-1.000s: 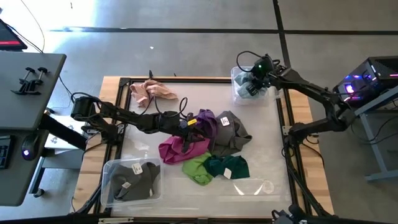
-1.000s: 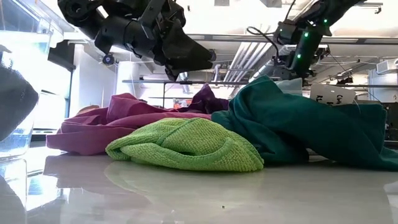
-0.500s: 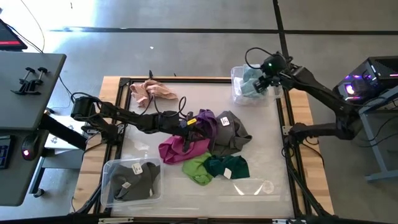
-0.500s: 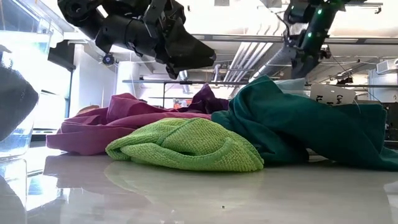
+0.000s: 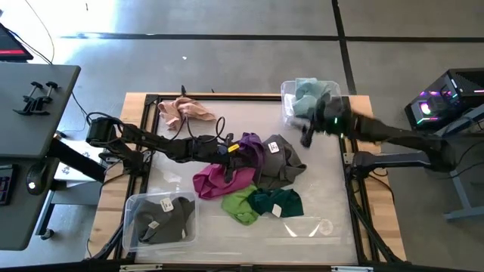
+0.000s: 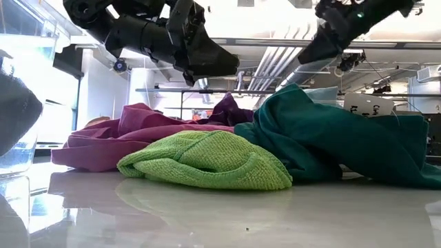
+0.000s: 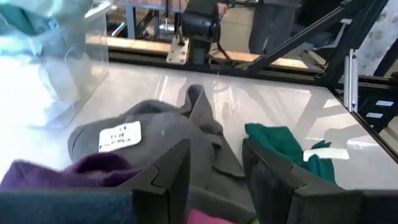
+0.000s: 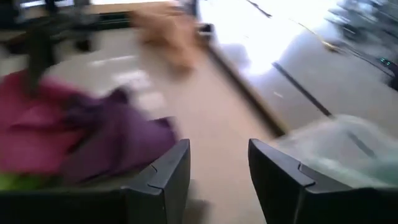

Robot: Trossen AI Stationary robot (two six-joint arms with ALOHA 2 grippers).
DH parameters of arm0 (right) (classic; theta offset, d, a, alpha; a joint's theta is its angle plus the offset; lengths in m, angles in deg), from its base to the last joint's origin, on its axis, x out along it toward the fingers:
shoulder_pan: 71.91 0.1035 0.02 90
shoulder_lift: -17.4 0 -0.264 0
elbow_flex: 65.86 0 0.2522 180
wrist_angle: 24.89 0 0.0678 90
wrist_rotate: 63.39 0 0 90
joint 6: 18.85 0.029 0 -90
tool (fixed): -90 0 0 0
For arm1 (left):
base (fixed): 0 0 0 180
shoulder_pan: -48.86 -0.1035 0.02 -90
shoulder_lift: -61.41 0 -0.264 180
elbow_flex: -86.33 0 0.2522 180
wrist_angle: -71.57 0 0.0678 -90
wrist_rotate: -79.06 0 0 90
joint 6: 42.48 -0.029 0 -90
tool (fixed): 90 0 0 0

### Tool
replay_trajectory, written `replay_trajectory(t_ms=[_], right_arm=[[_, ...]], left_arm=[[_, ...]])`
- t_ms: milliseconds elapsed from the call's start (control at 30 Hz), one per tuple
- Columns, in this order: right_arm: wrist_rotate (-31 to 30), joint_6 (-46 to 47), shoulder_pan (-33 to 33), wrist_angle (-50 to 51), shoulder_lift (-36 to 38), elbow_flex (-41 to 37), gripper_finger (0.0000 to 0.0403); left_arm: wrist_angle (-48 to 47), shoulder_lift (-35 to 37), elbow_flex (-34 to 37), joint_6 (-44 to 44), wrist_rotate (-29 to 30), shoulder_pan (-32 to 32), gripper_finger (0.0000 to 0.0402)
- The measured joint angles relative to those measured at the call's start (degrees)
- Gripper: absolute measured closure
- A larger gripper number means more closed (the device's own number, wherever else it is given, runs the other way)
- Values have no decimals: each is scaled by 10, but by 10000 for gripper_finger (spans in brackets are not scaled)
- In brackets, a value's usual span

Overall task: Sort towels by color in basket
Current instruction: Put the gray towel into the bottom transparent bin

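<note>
Two bins held towels, while a mixed pile lay unsorted below the empty, parted left gripper; the right gripper was empty, parted.

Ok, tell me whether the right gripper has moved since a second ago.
Yes. In the high view the right gripper has left the clear bin at the table's far right corner and swung toward the grey towel in the pile.

Right pincer motion-blurred; purple towel cut off by edge.
</note>
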Motion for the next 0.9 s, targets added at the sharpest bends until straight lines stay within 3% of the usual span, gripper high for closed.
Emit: replay_trajectory(t_ms=[133,300,367,567,900], right_arm=[[-20,14,126,-94,-12,-77,248],[-129,53,266,-140,-80,-115,248],[-140,56,296,-143,-111,-117,248],[-157,87,303,-196,-184,-117,238],[-137,144,238,-220,-290,-117,168]], left_arm=[[15,0,0,-19,0,8,271],[25,0,0,-38,0,17,271],[30,0,0,-38,0,18,271],[46,0,0,-31,0,20,271],[50,0,0,-30,0,21,271]])
